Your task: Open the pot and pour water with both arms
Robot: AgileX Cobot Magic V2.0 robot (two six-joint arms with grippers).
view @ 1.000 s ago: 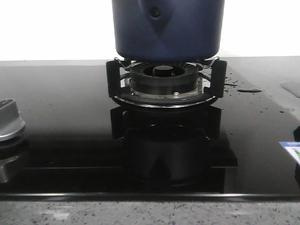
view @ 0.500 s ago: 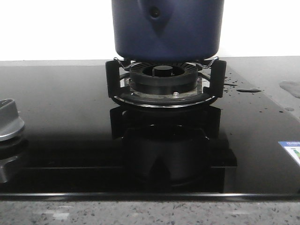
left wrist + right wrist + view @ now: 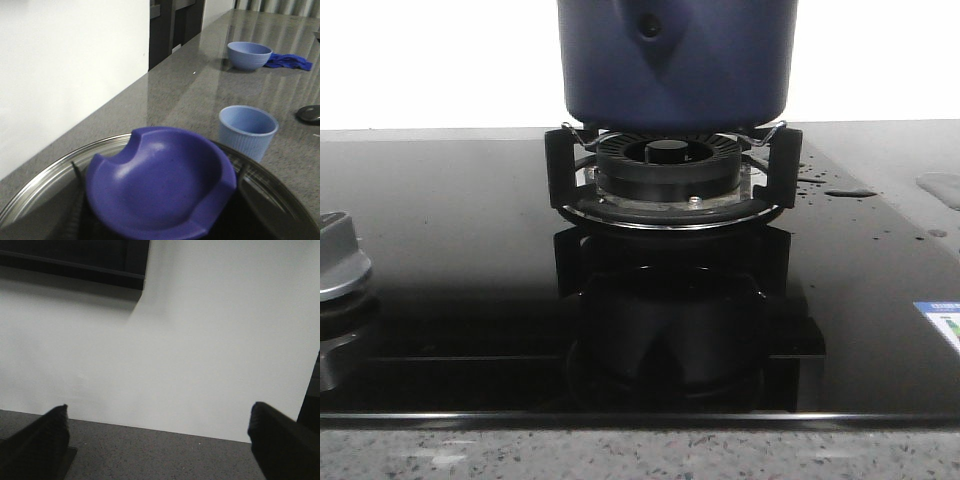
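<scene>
The black glass hob (image 3: 440,250) is spreading across the front view, and the pot (image 3: 677,60) is sitting on the burner stand (image 3: 672,170) at its middle. In the left wrist view a glass lid (image 3: 45,175) with a blue knob (image 3: 160,182) is filling the foreground; whether the left gripper is pinching it I cannot tell. The right gripper (image 3: 160,440) is hanging spread wide, facing a white wall (image 3: 200,340). Drops of water (image 3: 835,188) are lying right of the burner. Judging by this, opening is underway; pouring is calling for a grasp on the pot
</scene>
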